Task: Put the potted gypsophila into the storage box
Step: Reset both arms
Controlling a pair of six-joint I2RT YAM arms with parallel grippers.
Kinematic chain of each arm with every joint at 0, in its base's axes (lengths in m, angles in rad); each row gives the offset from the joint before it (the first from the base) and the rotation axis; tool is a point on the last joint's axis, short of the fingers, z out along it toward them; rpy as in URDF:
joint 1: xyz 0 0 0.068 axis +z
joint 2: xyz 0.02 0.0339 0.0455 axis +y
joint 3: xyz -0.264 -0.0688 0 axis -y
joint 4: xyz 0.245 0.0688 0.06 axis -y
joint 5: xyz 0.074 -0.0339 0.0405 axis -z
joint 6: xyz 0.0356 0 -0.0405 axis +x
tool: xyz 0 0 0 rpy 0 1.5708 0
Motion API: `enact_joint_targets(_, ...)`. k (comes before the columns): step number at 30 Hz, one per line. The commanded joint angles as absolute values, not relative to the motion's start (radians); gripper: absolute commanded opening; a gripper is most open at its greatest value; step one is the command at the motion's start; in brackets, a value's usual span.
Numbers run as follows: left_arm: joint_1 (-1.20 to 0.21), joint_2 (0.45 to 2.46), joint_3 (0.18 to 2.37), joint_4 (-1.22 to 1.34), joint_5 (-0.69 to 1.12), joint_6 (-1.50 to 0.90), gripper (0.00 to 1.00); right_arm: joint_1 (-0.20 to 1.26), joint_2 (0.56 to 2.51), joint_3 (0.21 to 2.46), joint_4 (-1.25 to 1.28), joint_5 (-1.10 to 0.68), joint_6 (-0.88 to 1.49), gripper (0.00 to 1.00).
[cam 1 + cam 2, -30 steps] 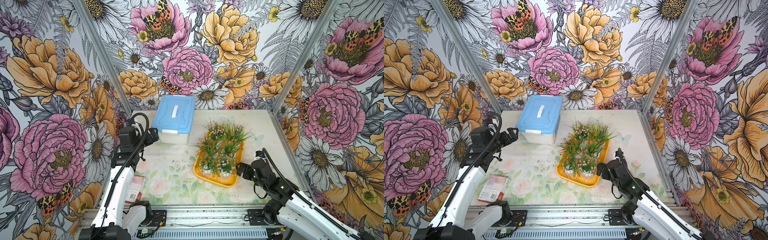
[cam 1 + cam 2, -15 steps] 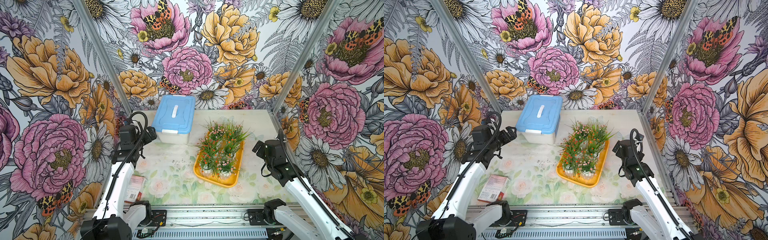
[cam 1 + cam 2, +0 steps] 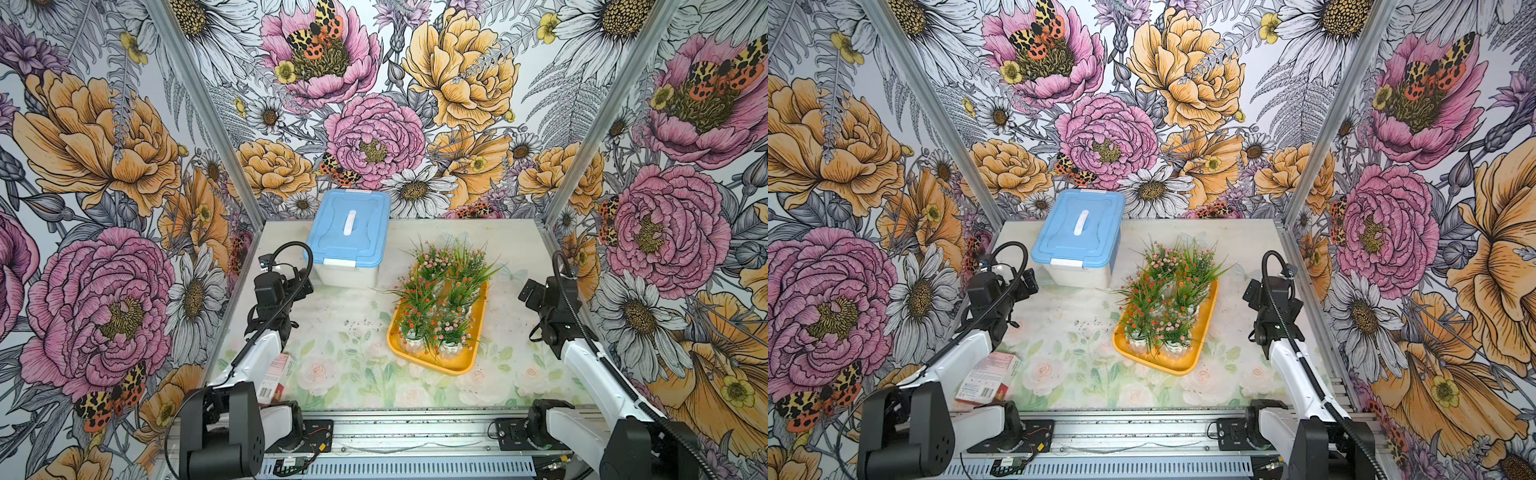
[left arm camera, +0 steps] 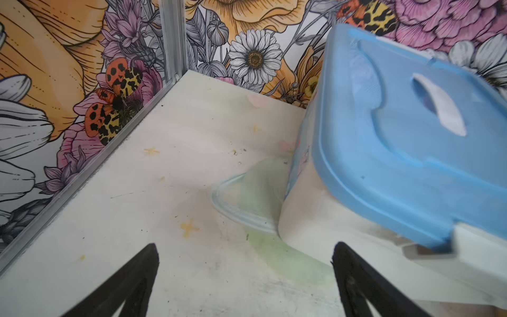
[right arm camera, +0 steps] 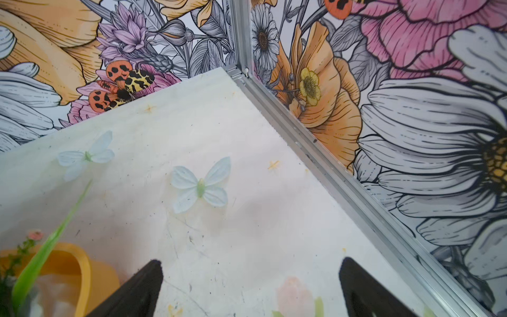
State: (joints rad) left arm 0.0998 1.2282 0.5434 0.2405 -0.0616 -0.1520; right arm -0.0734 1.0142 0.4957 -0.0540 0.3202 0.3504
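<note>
The storage box [image 3: 459, 365] [image 3: 1173, 365] is a shallow yellow-orange tray right of the table's middle. Several potted gypsophila [image 3: 436, 299] [image 3: 1167, 299] stand inside it in white pots, with pink and orange-red blooms. My left gripper [image 3: 305, 284] [image 3: 1030, 282] hovers open at the left, beside the blue-lidded box, with nothing between its jaws [image 4: 245, 248]. My right gripper [image 3: 524, 293] [image 3: 1249, 293] hangs open to the right of the tray, apart from it and empty [image 5: 251, 262]. In the right wrist view one tray corner [image 5: 82, 263] and a green leaf [image 5: 49, 241] show.
A translucent box with a light-blue lid [image 3: 351, 237] [image 3: 1079, 232] [image 4: 397, 137] stands at the back left. A red and white carton [image 3: 276, 374] [image 3: 988, 376] lies at the front left under my left arm. Flowered walls close three sides.
My right arm has drawn back from the tray's near right corner, up and to the right. The left arm has shifted only slightly. Both grippers stayed open.
</note>
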Motion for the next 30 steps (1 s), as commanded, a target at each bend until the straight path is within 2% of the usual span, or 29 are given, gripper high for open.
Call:
enact_joint_targets(1, 0.079, 1.284, 0.52, 0.456, -0.142, -0.077, 0.99, -0.077, 0.984, 0.419, 0.152, 0.34, 0.294, 1.0)
enact_joint_targets(7, 0.04, 1.417, 0.373, 0.798, -0.187, -0.071, 0.99, -0.082, 1.127, 0.29, 0.557, 0.401, 0.29, 0.99)
enact_joint_targets(8, 0.039, 1.451, 0.349, 0.894, -0.187, -0.068, 0.99, -0.081, 1.17, 0.288, 0.609, 0.392, 0.292, 1.0)
enact_joint_targets(12, 0.009, 1.543, 0.338, 0.996, -0.202, -0.037, 0.99, -0.072, 1.296, 0.315, 0.737, 0.326, 0.261, 0.99)
enact_joint_targets(15, 0.008, 1.523, 0.367, 0.902, -0.202, -0.041, 0.99, -0.071, 1.365, 0.332, 0.8, 0.315, 0.234, 0.99)
enact_joint_targets(17, 0.011, 1.553, 0.354, 0.986, -0.198, -0.038, 0.99, -0.064, 1.418, 0.339, 0.846, 0.332, 0.225, 1.0)
enact_joint_targets(18, 0.011, 1.54, 0.361, 0.95, -0.201, -0.041, 0.99, -0.044, 1.409, 0.358, 0.795, 0.344, 0.213, 1.0)
enact_joint_targets(20, 0.005, 1.542, 0.363, 0.948, -0.202, -0.037, 0.99, -0.017, 1.455, 0.344, 0.891, 0.322, 0.158, 1.0)
enact_joint_targets(22, -0.011, 1.543, 0.367, 0.947, -0.264, -0.029, 0.99, -0.006, 1.475, 0.374, 0.85, 0.274, 0.132, 0.99)
enact_joint_targets(24, -0.02, 1.549, 0.366, 0.955, -0.28, -0.022, 0.99, 0.017, 1.563, 0.364, 0.973, 0.272, 0.084, 1.0)
enact_joint_targets(25, -0.02, 1.547, 0.367, 0.951, -0.281, -0.022, 0.99, 0.028, 1.522, 0.372, 0.876, 0.285, 0.101, 0.99)
enact_joint_targets(27, -0.02, 1.549, 0.367, 0.954, -0.282, -0.021, 0.99, 0.031, 1.551, 0.344, 0.98, 0.285, 0.081, 0.99)
enact_joint_targets(30, -0.02, 1.549, 0.37, 0.948, -0.282, -0.023, 0.99, -0.004, 1.536, 0.379, 0.884, 0.256, 0.126, 0.99)
